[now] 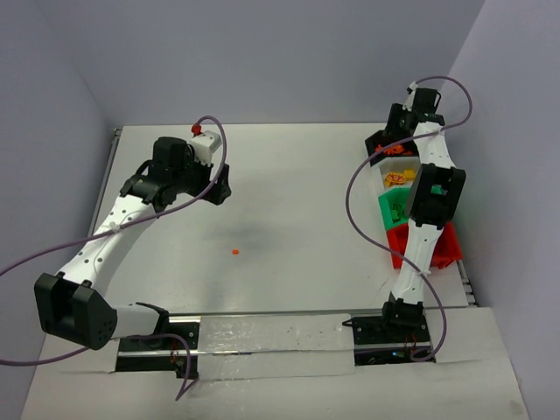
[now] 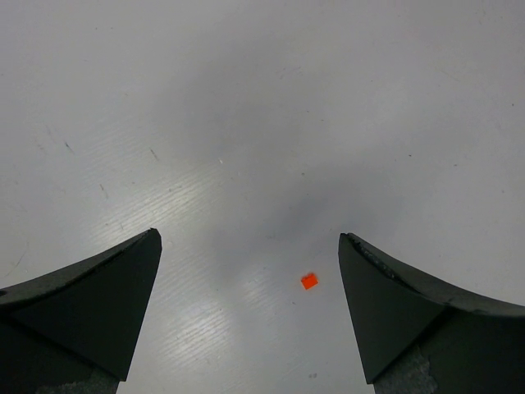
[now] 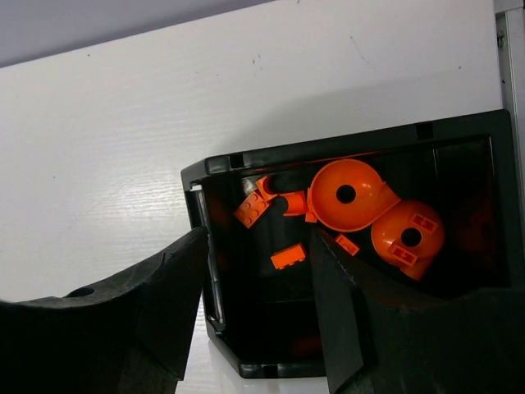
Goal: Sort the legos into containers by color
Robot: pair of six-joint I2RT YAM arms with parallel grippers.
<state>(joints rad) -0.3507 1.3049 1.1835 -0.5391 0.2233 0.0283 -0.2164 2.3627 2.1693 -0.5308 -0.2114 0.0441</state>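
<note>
My right claw [image 3: 258, 246] hangs parted and empty over the black bin [image 3: 369, 146] of orange bricks [image 3: 251, 210], so I'd lift straight clear; my left claw [image 2: 249, 236], wide open, overlooks one stray orange brick [image 2: 309, 281].

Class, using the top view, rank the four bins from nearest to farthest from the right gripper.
1. Black bin, at the far end of the row, right under the right gripper and its open jaws.
2. White bin, next along the row.
3. Green bin, third in the row.
4. Red bin, at the row's near end.
</note>
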